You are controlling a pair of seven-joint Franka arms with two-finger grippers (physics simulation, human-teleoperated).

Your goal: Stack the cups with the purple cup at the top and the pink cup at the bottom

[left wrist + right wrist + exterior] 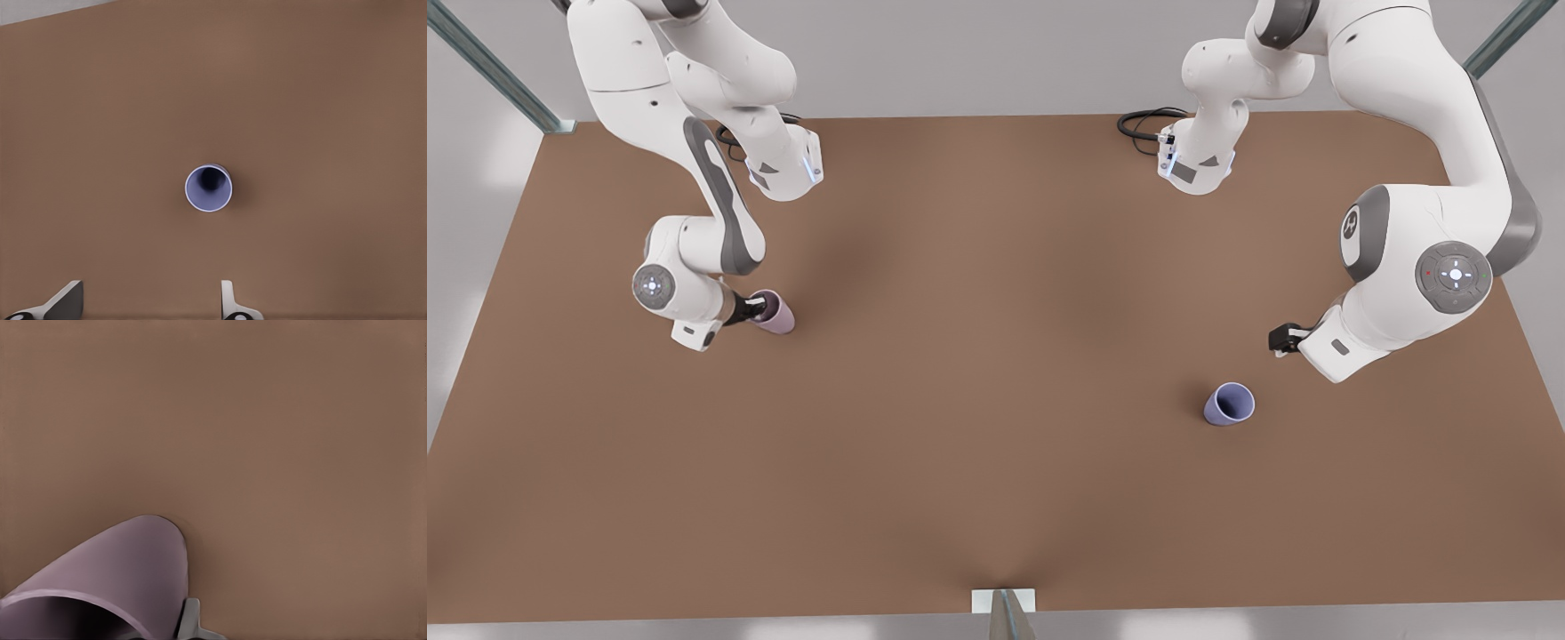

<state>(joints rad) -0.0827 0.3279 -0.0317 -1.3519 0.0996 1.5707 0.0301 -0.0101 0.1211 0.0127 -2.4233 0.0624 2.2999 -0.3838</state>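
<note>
On the front view's left I have the right gripper (754,309) down at the pink cup (775,313), its jaws clamped on the cup's rim; the right wrist view shows one finger (191,620) against the cup's outer wall (120,567). The cup sits on the brown bench (996,373). Well apart, on the front view's right, the purple cup (1229,404) stands upright and alone. My left gripper (1280,339) hovers above it, jaws spread wide, looking straight into the purple cup's mouth (209,188).
</note>
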